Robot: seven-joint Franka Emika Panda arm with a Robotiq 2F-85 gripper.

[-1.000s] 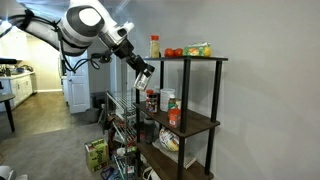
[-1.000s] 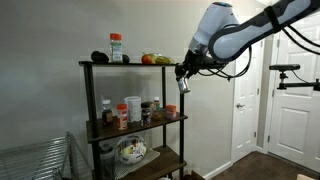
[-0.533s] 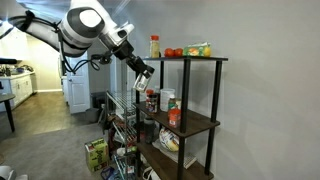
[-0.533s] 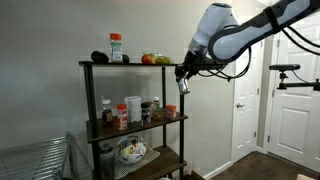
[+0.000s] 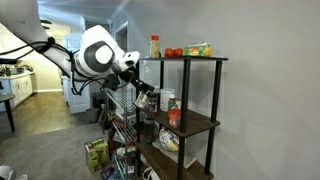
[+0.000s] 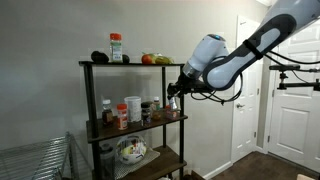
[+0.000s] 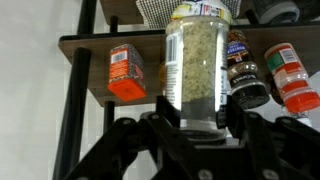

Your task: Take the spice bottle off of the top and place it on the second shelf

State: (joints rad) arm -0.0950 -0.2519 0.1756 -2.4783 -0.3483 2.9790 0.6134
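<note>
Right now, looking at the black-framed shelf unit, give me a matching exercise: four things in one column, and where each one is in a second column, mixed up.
Things: 1 spice bottle; 2 red-capped yellowish bottle; 3 bowl; 4 orange box.
Places: A on the second shelf; B in the gripper; C on the top; D on the board below the second shelf.
Pairs: 1-B; 2-C; 3-D; 4-A.

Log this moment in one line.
gripper: shut on spice bottle | location: at second shelf height | bottle released: no
</note>
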